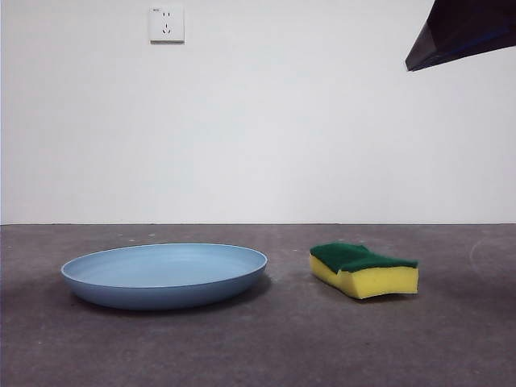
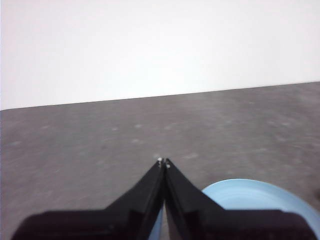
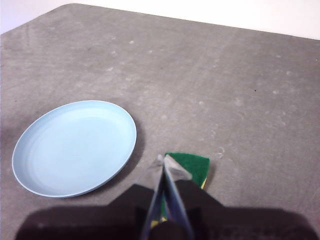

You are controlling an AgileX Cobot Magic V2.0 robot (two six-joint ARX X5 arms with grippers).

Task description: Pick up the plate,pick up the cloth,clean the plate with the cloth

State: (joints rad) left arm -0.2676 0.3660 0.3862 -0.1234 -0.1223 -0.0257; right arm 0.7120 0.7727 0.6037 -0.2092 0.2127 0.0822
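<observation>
Nearest me, the round light-blue plate (image 1: pixel 164 275) and yellow-green sponge cloth (image 1: pixel 364 270) lie untouched on the grey counter (image 1: pixel 258 347); my left gripper (image 2: pixel 163 161) and right gripper (image 3: pixel 163 160), both closed and empty, must open first.

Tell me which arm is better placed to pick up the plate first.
Probably the left: its end effector, jaws shut, is near the plate. The right end effector hangs above the sponge.

Bare lab-like test space, grey speckled table (image 1: pixel 258 347) stretching to a plain white wall (image 1: pixel 282 129), a lone wall socket (image 1: pixel 166 24) sitting high up — nothing homely showing.
</observation>
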